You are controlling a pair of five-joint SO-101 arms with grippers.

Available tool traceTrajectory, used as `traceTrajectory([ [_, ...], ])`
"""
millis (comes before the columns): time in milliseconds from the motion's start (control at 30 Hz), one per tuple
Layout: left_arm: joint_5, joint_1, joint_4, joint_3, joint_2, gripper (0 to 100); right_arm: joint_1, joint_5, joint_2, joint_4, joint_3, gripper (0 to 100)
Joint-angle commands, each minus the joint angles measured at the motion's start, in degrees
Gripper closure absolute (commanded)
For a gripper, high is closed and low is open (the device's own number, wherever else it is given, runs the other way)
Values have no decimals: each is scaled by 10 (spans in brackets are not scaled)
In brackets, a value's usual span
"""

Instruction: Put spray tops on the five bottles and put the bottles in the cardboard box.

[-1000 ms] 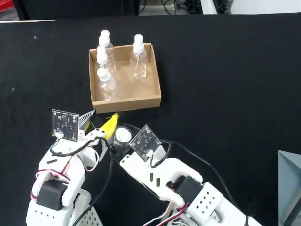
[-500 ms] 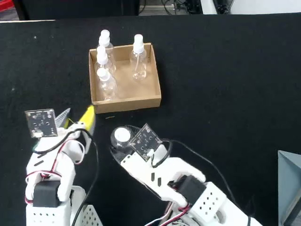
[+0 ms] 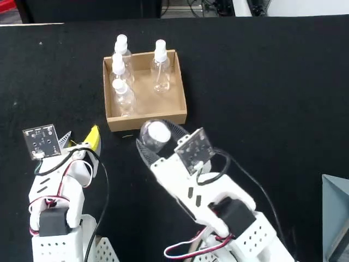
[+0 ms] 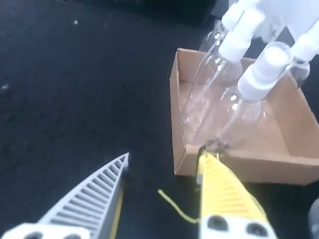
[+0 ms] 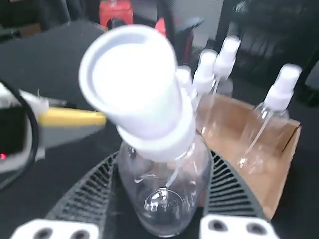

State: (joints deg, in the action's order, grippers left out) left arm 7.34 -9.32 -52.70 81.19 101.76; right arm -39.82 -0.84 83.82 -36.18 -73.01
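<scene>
A clear bottle point(image 3: 154, 136) with a white spray top point(image 5: 133, 92) is held up just in front of the cardboard box point(image 3: 173, 112), with my right gripper point(image 3: 155, 141) shut on its body point(image 5: 164, 191). The open-topped box holds several capped clear bottles point(image 3: 121, 93), most along its left wall and one point(image 3: 160, 66) at the back right. My left gripper point(image 3: 80, 137) sits left of the box's front corner, open and empty. Its grey and yellow fingers point(image 4: 222, 196) point at the box point(image 4: 234, 164) from a short distance.
Black cloth covers the table point(image 3: 262, 82). A grey object point(image 3: 335, 213) stands at the right edge. A short yellow thread point(image 4: 174, 206) lies on the cloth before the box. Open cloth lies to the right of the box.
My left gripper moved to the left. My right gripper raised the capped bottle and carried it forward toward the box front.
</scene>
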Motion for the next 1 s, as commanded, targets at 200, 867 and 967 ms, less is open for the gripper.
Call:
traceTrajectory([
  [200,4,-6,9,-8,7,798,58,2,-142,4,156,851],
  [867,4,-6,8,-7,7,798,123,6,-395,164,244,850],
  [967,4,-7,8,-7,7,798,128,4,-427,193,245,850],
])
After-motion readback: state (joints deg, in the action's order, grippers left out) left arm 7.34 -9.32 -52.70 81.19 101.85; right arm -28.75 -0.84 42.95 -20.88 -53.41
